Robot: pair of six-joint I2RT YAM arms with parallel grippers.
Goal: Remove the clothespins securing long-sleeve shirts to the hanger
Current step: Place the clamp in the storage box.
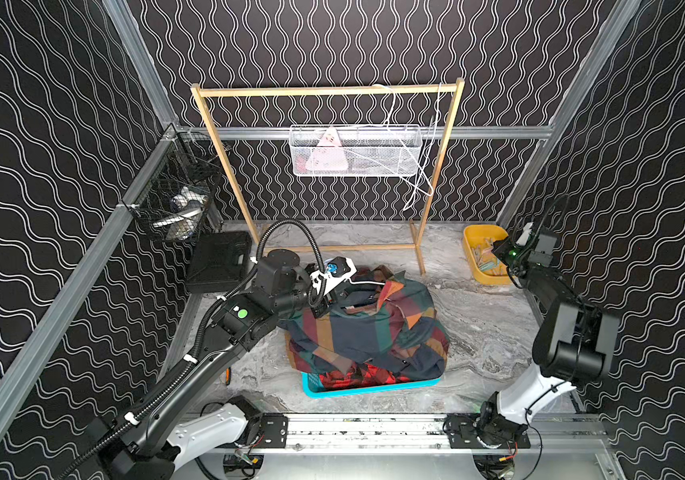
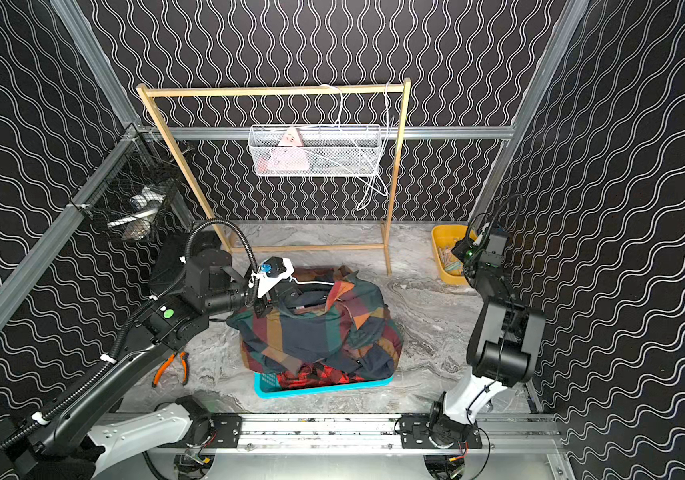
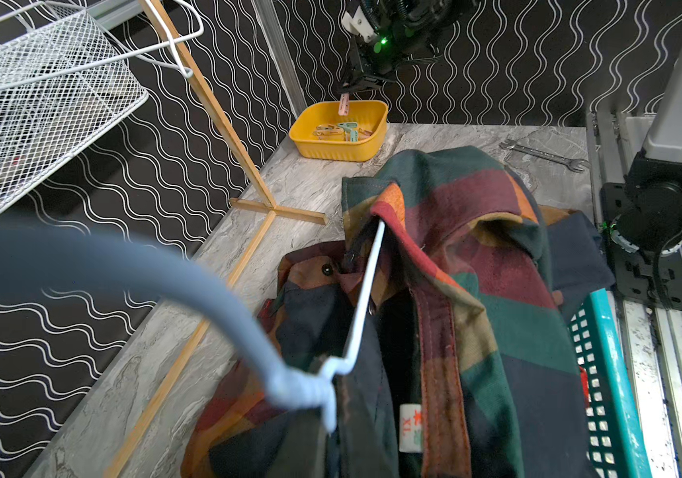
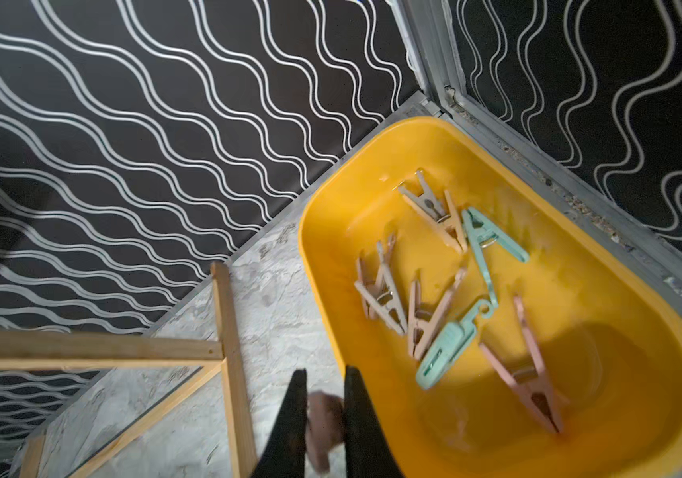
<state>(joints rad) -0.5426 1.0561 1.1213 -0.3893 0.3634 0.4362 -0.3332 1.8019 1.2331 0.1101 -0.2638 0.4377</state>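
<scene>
The right hand (image 4: pixel 325 374) is hanging over the yellow tub (image 4: pixel 322 207) at the far right of the table (image 1: pixel 477 324) with a pink clothespin (image 4: pixel 322 418) between its jaws; whether it is pinching it, I cannot tell. This looks like the drop-off step. The left hand (image 1: pixel 323 307), pressed together, is holding the hanger (image 3: pixel 366 289) inside the checked shirt (image 3: pixel 496 265) in the middle. The next move is probably checking that hanger for another clothespin.

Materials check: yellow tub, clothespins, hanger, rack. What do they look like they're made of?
By look: yellow tub likely moulded plastic, glossy, rounded corners; clothespins matte pastel plastic, metal-looking springs; hanger thin white-coated wire, twisted neck; rack probably bare pale wood, square slats.
</scene>
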